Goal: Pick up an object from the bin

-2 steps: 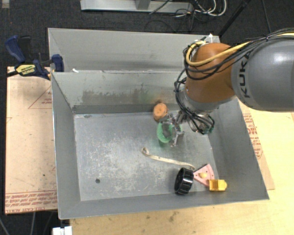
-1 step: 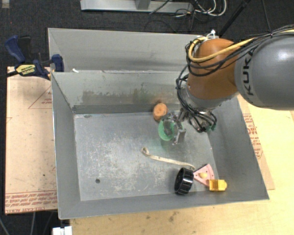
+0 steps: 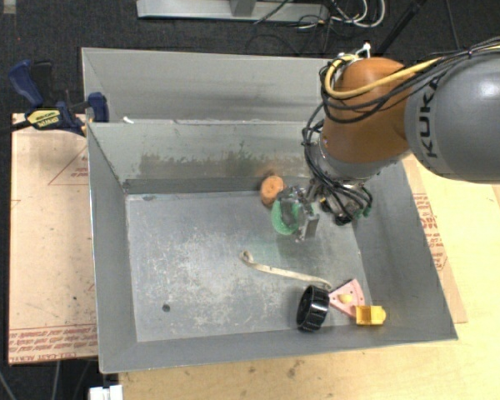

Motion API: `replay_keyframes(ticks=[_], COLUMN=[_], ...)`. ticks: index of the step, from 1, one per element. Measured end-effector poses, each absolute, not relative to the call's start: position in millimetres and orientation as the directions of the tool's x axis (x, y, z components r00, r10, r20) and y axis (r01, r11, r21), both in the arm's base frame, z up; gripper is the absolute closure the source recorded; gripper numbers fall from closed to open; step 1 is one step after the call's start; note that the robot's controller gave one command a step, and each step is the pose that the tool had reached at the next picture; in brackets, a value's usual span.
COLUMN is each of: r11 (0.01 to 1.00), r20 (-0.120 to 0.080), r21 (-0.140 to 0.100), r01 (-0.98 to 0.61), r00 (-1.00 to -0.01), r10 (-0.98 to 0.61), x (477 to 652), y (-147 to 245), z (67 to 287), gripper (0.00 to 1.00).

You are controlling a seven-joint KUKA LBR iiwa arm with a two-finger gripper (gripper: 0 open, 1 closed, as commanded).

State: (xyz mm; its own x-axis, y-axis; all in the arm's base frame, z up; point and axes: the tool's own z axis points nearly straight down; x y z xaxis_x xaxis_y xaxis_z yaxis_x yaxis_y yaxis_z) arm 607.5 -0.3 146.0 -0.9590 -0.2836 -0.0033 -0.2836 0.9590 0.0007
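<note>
Half green round thing [image 3: 281,217] hidden behind tool [image 3: 303,220]; contact unclear

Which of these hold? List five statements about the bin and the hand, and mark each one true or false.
1. The hand is over a green thing towards the back of the bin. True.
2. A black cap lies near the front wall. True.
3. The yellow block lies in the back left corner of the view. False: it lies at the front right, beside a pink piece.
4. The orange-brown round piece touches the black cap. False: it lies far from it, at the back, near the green thing.
5. A thin pale stick lies between the green thing and the black cap. True.
</note>
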Motion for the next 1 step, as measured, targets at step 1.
replay_keyframes(ticks=[1], r11=[0.959], r20=[-0.004], r21=[0.0], r01=[-0.283], r00=[-0.959], r10=[-0.283], x=[607.8], y=[-0.2], z=[157.7], gripper=[1.0])
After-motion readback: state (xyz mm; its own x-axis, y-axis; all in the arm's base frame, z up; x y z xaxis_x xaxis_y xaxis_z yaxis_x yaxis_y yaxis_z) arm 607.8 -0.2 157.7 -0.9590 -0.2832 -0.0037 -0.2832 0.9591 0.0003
